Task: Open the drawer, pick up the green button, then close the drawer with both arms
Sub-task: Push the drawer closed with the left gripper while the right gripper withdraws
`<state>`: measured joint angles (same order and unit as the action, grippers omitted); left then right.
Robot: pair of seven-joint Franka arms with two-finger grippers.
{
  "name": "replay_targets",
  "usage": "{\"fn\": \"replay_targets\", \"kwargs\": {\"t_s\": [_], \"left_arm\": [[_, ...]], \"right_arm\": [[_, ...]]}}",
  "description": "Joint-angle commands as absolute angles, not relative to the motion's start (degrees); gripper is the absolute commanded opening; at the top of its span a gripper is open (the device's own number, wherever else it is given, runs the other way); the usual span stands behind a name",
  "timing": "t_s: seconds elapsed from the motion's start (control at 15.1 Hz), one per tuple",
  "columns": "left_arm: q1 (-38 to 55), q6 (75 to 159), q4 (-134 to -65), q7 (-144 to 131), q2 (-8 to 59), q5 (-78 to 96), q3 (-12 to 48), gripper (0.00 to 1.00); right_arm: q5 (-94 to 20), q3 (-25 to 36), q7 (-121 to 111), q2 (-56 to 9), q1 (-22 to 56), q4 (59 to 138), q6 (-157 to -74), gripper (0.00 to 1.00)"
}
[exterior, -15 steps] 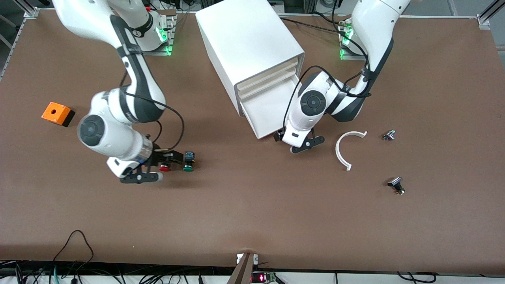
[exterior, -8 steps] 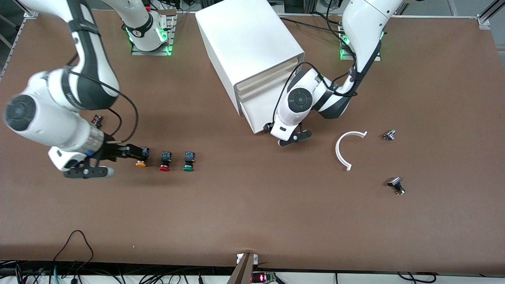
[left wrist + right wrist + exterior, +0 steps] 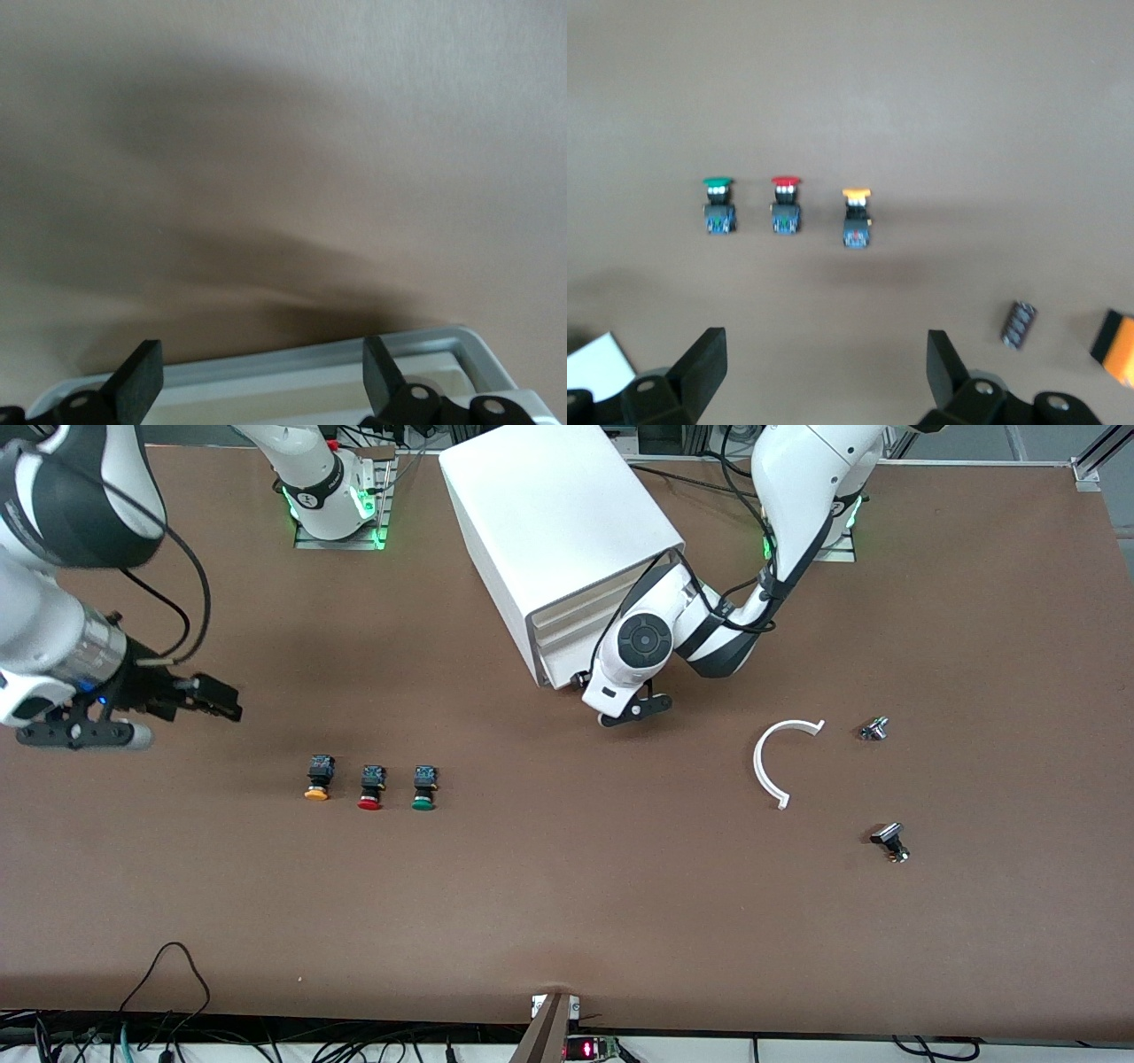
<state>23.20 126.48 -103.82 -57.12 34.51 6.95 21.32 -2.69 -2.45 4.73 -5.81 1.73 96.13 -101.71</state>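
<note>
The green-capped button (image 3: 423, 788) (image 3: 718, 205) stands on the table in a row with a red one (image 3: 371, 788) and a yellow one (image 3: 317, 779). My right gripper (image 3: 223, 701) (image 3: 824, 372) hangs open and empty over the table toward the right arm's end, well away from the row. The drawer (image 3: 567, 662), lowest in the white cabinet (image 3: 558, 514), sits pushed in almost all the way. My left gripper (image 3: 586, 684) (image 3: 261, 376) is open right in front of it, with the drawer's white edge (image 3: 310, 363) showing between the fingers.
A white curved piece (image 3: 767, 784) and two small metal parts (image 3: 874, 729) (image 3: 889, 841) lie toward the left arm's end. In the right wrist view a small dark part (image 3: 1019, 325) and an orange box (image 3: 1121, 347) lie beside the button row.
The right gripper rose and swung away from the buttons toward its end of the table. The left gripper moved toward the cabinet and the drawer slid in.
</note>
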Motion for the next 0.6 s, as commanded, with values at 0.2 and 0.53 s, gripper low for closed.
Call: {"fn": "replay_targets", "kwargs": {"t_s": [0.2,0.53], "left_arm": [[23.29,125.07,-103.62,-56.07,35.33,8.88,22.94,0.99],[23.29,123.49,-103.62,-56.69,35.51,8.96,23.82,0.99]], "right_arm": [[0.52,-3.87,10.89,3.42,0.53,98.26,-94.06,1.00],[1.06,-4.13,10.29,5.97,0.26,96.69,-91.15,1.00]]}}
